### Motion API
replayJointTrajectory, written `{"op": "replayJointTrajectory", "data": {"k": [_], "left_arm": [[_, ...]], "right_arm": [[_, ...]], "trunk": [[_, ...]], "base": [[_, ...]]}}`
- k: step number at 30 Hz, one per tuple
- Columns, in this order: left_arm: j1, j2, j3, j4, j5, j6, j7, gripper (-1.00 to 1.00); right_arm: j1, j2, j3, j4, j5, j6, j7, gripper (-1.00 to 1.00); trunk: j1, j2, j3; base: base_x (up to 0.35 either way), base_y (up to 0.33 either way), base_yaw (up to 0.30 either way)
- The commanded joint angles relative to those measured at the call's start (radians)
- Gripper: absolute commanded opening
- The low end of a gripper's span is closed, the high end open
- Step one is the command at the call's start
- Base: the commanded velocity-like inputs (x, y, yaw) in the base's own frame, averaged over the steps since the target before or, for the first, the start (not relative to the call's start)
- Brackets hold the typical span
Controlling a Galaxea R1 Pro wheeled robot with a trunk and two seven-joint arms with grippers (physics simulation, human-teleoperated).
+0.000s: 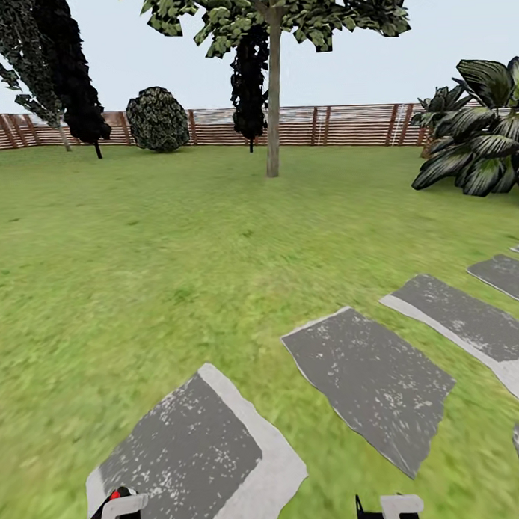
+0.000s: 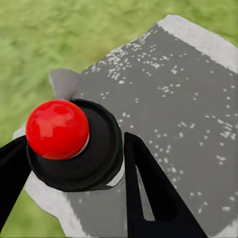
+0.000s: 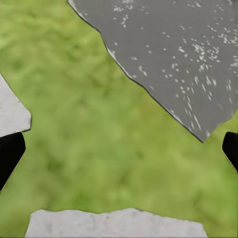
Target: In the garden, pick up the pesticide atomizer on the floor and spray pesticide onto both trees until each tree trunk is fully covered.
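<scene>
Already the pesticide atomizer [image 2: 74, 144] was in hand: the left tool [image 2: 74, 183] was clenched on its dark body, the black fingers [image 2: 148, 188] pressed against either side and the red top toward the wrist camera. Judging by this, pickup was done and the step in hand was the approach to a tree. The nearest tree trunk [image 1: 273, 102] stood far ahead across the lawn [image 1: 140, 256], just right of centre, before the fence [image 1: 345, 125]. The next move seemed to call for driving forward until the trunk was near, then raising the left arm and aiming the nozzle at it. Both arms hung low at the near edge, over the stepping stones [image 1: 368, 375]. The right tool [image 3: 119, 148] was released, its fingertips wide apart over grass, grasping nothing.
</scene>
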Motion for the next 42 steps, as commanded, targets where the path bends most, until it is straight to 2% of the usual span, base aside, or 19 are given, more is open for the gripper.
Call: {"op": "replayJointTrajectory", "data": {"k": [1,18,29,42], "left_arm": [[-0.001,0.000,0.002,0.001,-0.003,-0.003,0.001,-1.00],[-0.001,0.000,0.003,-0.001,-0.003,-0.003,0.001,-1.00],[-0.001,0.000,0.003,-0.003,-0.003,-0.003,0.001,-1.00],[0.000,-0.001,0.002,-0.001,-0.003,-0.003,0.001,-1.00]], "right_arm": [[-0.001,0.000,0.001,0.001,0.010,-0.001,-0.009,1.00],[-0.001,0.001,0.001,0.001,0.009,-0.001,-0.009,1.00],[-0.001,0.001,0.001,0.001,0.009,-0.001,-0.010,1.00],[-0.001,0.001,0.001,0.001,0.009,-0.001,-0.010,1.00]], "trunk": [[0.000,0.000,-0.001],[0.000,0.000,-0.001],[0.000,0.000,-0.001],[0.000,0.000,-0.001]], "base": [[0.339,0.000,0.000],[0.338,0.000,-0.005],[0.338,0.000,-0.191],[0.339,0.000,-0.020]]}}
